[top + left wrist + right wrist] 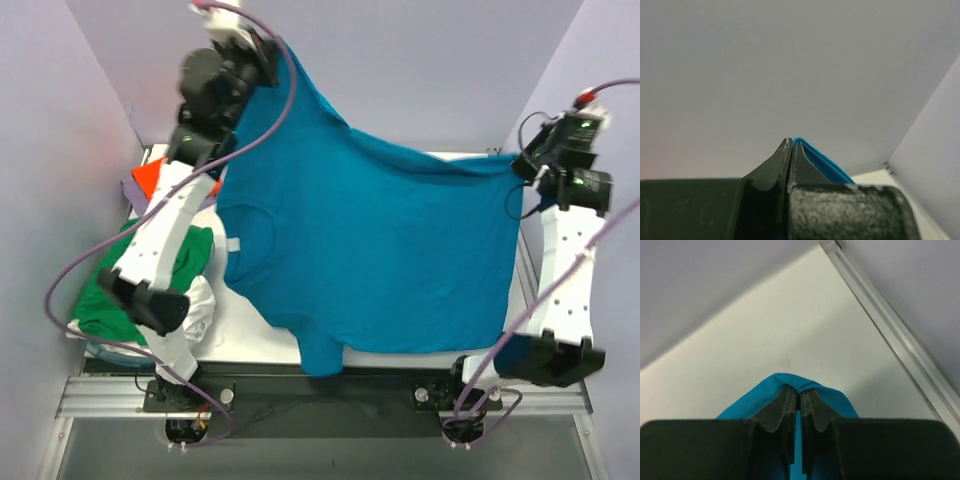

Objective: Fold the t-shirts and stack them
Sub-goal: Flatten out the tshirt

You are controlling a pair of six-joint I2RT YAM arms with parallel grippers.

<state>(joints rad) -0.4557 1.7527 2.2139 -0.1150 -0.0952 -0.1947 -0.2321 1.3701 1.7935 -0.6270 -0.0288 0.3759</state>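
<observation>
The left gripper (266,60) and right gripper (523,167), each clamped on an edge of the teal-blue t-shirt (380,250), hold it spread above the surface (250,335).

There are at least six t-shirts in all: one teal-blue t-shirt (380,250) over the middle of the worktop (250,335), and at least five more in a heap at about 9 o'clock. These include one orange t-shirt (150,178), one lavender t-shirt (133,190) of which only a small edge shows, one green t-shirt (105,290), one white t-shirt (203,305) and one light blue t-shirt. There are two arms, the left arm (165,225) at 8 o'clock and the right arm (568,270) at 4 o'clock. Each has one pair of jaws, so two pairs. There are two purple cables (292,88), one to each arm.
</observation>
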